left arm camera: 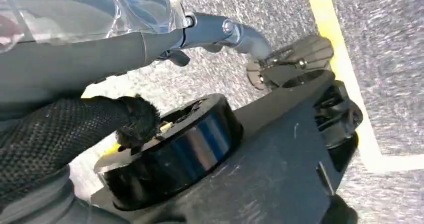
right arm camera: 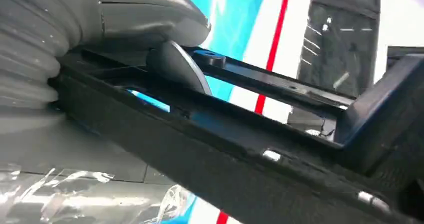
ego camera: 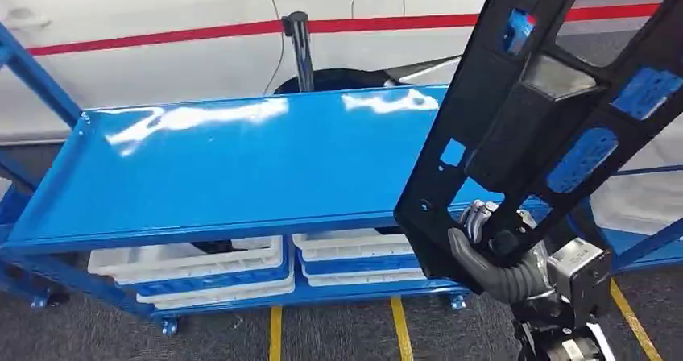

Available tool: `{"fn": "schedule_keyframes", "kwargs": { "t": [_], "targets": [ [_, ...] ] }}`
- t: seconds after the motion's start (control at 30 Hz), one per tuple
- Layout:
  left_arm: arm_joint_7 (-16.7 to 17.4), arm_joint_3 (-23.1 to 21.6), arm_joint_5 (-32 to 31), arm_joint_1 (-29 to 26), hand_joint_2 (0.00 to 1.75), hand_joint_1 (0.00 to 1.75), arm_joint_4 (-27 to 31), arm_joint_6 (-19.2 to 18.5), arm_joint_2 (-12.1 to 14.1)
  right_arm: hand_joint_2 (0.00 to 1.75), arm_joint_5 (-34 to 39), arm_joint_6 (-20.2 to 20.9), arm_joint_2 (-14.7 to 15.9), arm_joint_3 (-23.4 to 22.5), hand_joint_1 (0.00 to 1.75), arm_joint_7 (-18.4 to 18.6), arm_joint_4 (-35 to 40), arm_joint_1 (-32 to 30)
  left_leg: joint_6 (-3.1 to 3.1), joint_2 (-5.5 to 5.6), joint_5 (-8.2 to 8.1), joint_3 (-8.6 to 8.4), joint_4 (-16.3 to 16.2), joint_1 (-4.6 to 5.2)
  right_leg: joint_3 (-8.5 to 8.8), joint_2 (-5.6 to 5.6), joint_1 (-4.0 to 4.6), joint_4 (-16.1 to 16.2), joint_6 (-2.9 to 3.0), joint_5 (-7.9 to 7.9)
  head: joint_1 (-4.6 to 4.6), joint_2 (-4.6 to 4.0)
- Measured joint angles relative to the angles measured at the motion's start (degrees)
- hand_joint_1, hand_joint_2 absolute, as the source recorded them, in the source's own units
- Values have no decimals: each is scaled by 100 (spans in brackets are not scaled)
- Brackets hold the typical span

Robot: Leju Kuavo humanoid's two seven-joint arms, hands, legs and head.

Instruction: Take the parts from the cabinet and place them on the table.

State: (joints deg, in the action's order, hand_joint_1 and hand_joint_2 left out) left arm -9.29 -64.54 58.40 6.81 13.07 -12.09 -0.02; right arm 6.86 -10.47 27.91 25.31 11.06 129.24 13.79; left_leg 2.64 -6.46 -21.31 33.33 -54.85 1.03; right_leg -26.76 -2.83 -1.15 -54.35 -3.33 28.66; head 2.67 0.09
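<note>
I have a big black part [ego camera: 556,95] in my right hand [ego camera: 499,252]. The hand is closed around the low end of the part, on the near right side of the scene. In the right wrist view I can see the thick grey thumb [right arm camera: 150,16] pressed on one side of the black frame [right arm camera: 240,149], so I think the hold is good.

The part is long. Its long line runs from my hand up and away to the far right, like a leaning ladder. Most of it sticks up high above the blue table [ego camera: 225,168].

The table top is to the left of my hand and a bit farther away. So I think the part has to swing left and tip down flat to land there. My right hand is the one that is close. The heavy top end could pull and make the part slip.

My left hand [left arm camera: 75,134] hangs low over the grey floor [left arm camera: 390,74]. I cannot tell if it is open or closed. White trays [ego camera: 193,260] sit on the shelf under the table top.
</note>
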Motion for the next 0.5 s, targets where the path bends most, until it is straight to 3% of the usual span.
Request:
{"fn": "schedule_keyframes", "kwargs": {
  "t": [0.03,0.07,0.1,0.13,0.2,0.23,0.27,0.3,0.33,0.37,0.4,0.43,0.5],
  "targets": [
    [0,2,4,-5,175,0,0,0,0,175,0,0,4,4,175,0,4,1,-28,-52,25,7,-5,-20,-29,43,6,-9,51,-33,-2,0],
    [-2,11,7,-7,175,0,0,0,2,175,-2,0,13,7,175,11,4,5,-77,33,-17,43,-58,-50,-85,45,-19,7,130,-100,-2,0],
    [-2,26,7,-2,175,0,0,0,2,175,-11,-2,15,9,175,15,4,21,-138,299,-299,110,-222,-72,-145,70,-17,4,160,-163,9,0],
    [-2,39,9,-4,175,0,0,0,0,175,-33,-15,18,9,175,15,7,21,-169,474,-688,234,-590,-88,-234,96,-19,2,202,-232,11,0],
    [-4,55,9,-3,175,0,0,0,2,175,-88,-17,17,17,175,15,7,24,-196,576,-1285,458,-1510,-98,-427,176,-6,-6,213,-371,13,0],
    [-4,66,9,0,175,0,0,0,2,175,-96,-20,17,22,175,15,7,26,-189,585,-1349,488,-1818,-98,-518,211,0,-9,213,-439,13,0],
    [-4,79,9,1,175,0,0,0,2,175,-107,-22,20,28,175,15,7,25,-177,586,-1251,413,-1862,-97,-603,236,5,-12,210,-501,13,0],
    [-4,83,9,1,175,0,0,0,2,175,-114,-31,20,33,175,15,7,25,-152,587,-1051,232,-1684,-97,-680,266,9,-14,203,-565,13,0],
    [-4,87,9,1,175,0,0,4,2,175,-124,-35,20,41,175,15,7,27,-113,589,-803,-74,-1259,-93,-759,295,14,-13,192,-631,13,0],
    [-4,87,9,3,175,0,0,4,2,175,-125,-35,22,42,175,15,9,33,-62,608,-657,-418,-749,-79,-820,323,19,-12,178,-692,13,0],
    [-4,90,9,9,175,0,0,2,7,175,-125,-35,22,44,175,15,13,51,1,672,-689,-804,-185,-58,-858,330,11,-13,162,-748,11,0],
    [-4,90,9,10,175,0,0,2,7,175,-127,-35,22,44,175,15,13,68,31,683,-793,-1055,280,-30,-889,347,36,-17,124,-789,13,0],
    [-2,90,9,-10,175,0,0,2,4,175,-133,-35,24,46,175,15,13,71,25,684,-742,-993,284,0,-893,343,3,38,59,-922,18,0]
  ]
}}
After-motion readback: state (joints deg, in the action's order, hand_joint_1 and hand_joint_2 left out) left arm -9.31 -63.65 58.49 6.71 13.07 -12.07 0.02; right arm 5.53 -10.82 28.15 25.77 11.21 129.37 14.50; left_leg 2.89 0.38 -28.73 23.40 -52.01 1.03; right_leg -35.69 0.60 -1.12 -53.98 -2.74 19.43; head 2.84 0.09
